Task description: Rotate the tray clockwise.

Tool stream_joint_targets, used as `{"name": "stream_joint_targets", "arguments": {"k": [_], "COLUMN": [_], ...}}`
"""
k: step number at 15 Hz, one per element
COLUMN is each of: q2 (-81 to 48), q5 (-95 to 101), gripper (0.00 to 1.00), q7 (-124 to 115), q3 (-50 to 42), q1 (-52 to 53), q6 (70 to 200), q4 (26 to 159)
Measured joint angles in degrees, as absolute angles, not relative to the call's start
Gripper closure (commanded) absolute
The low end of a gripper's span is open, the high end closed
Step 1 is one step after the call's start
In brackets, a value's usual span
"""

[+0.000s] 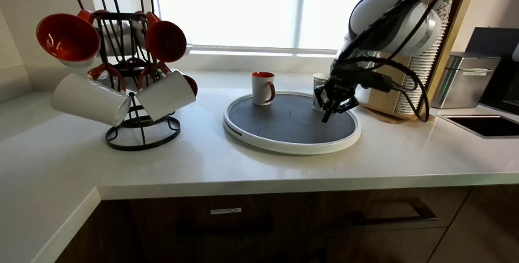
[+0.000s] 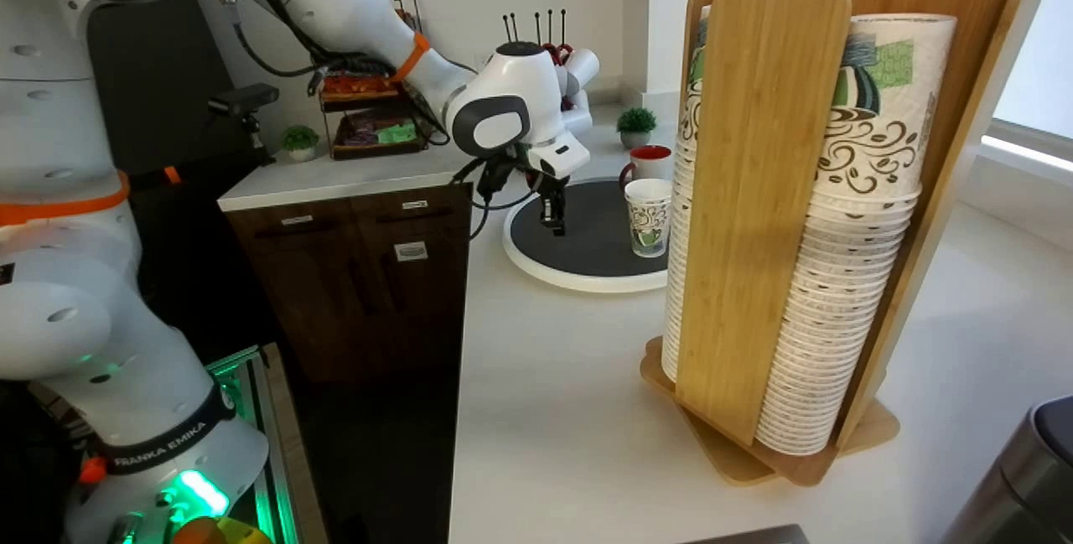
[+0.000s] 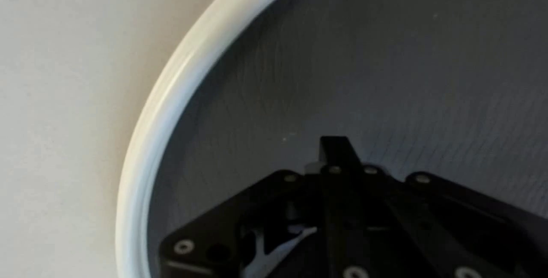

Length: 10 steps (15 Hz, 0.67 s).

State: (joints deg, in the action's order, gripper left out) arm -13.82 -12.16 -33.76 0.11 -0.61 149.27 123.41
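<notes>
The tray (image 1: 279, 123) is a round dark grey disc with a white raised rim. It lies flat on the white counter in both exterior views (image 2: 587, 257). In the wrist view, part of its grey surface (image 3: 257, 111) and curved rim show. A white mug with a red inside (image 1: 261, 88) and a patterned paper cup (image 2: 648, 221) stand on it. My gripper (image 1: 326, 119) points down over the tray, inside the rim, near the paper cup. Its fingers (image 3: 335, 143) are together with nothing between them. I cannot tell whether the fingertips touch the tray surface.
A black wire mug rack (image 1: 142, 146) with several mugs stands on the counter. A wooden holder (image 2: 754, 192) with stacked paper cups stands beside the tray. A metal box (image 1: 466, 80) is beyond the holder. A window is behind the tray. The counter's front edge (image 1: 259, 186) is in front.
</notes>
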Motion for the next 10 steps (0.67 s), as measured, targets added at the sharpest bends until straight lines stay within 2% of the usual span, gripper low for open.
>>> {"name": "stream_joint_targets", "arguments": {"k": [3,10], "q2": [-11.3,-11.7], "q5": [-14.6,-6.5], "gripper": [1.00,1.00], "q7": [-32.3,-38.2], "q3": [0.0,-4.7], "q1": [-0.6,-0.4], "q6": [144.7,147.4], "q4": [122.8,123.0]}}
